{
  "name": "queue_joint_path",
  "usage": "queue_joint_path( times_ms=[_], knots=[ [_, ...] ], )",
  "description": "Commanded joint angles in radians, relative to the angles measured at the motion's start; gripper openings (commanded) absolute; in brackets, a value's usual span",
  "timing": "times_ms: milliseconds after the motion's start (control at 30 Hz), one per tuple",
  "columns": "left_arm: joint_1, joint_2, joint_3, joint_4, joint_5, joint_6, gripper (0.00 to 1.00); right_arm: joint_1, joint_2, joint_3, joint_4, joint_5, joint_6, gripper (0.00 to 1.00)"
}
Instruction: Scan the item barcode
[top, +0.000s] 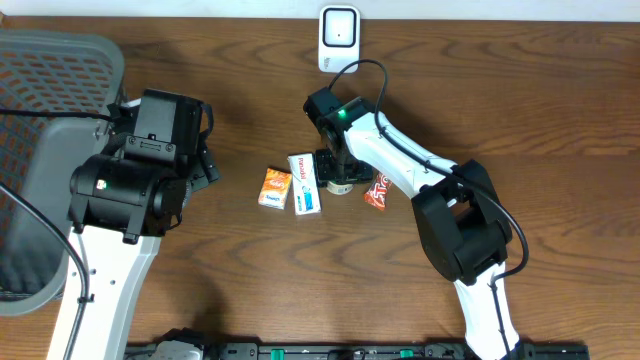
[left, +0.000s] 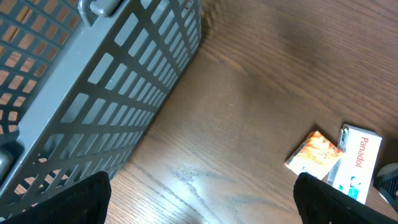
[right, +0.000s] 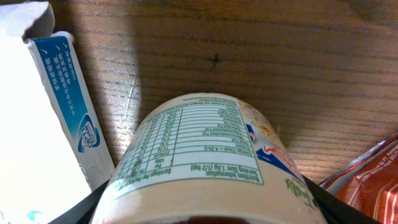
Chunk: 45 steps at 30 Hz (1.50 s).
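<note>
A cream jar (right: 205, 155) with a green nutrition label fills the right wrist view, standing upright on the wood. My right gripper (right: 205, 210) is shut on it, black fingers pressed against both its sides. From overhead, only the jar's end (top: 341, 187) shows beneath the right gripper (top: 338, 172). The white scanner (top: 339, 38) stands at the table's back edge, beyond the jar. My left gripper (left: 202, 208) is open over bare wood beside the basket, holding nothing; overhead it sits at the left (top: 205, 165).
A white Panadol box (top: 305, 183) (left: 357, 162) (right: 37, 124) lies just left of the jar, an orange box (top: 275, 187) (left: 314, 152) further left, a red packet (top: 377, 190) (right: 367, 180) on the right. A grey mesh basket (top: 40, 130) (left: 93, 93) fills the left.
</note>
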Motion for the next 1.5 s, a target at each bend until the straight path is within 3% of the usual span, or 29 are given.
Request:
queue_joint_path(
  times_ms=[0,167,567,833,967,1033,1200,1467],
  knots=[
    [0.005,0.006,0.000,0.000,-0.013,0.010,0.94,0.012,0.090,-0.035,-0.025,-0.024,0.008,0.63],
    [0.005,0.006,0.000,0.000,-0.013,0.010,0.94,-0.009,0.090,0.019,-0.140,-0.106,0.002,0.59],
    [0.005,0.006,0.000,0.000,-0.013,0.010,0.94,-0.214,0.090,0.261,-0.570,-0.591,-0.123,0.59],
    [0.005,0.006,0.000,0.000,-0.013,0.010,0.94,-0.282,0.090,0.266,-0.668,-0.826,-0.169,0.56],
    [0.005,0.006,0.000,0.000,-0.013,0.010,0.94,-0.282,0.090,0.266,-0.668,-0.839,-0.193,0.56],
    [0.005,0.006,0.000,0.000,-0.013,0.010,0.94,-0.283,0.090,0.266,-0.646,-0.812,-0.218,0.54],
    [0.005,0.006,0.000,0.000,-0.013,0.009,0.94,-0.276,0.090,0.285,-0.327,-0.647,-0.147,0.52],
    [0.005,0.006,0.000,0.000,-0.013,0.010,0.94,-0.282,0.090,0.486,-0.014,-0.395,-0.097,0.57]
  ],
)
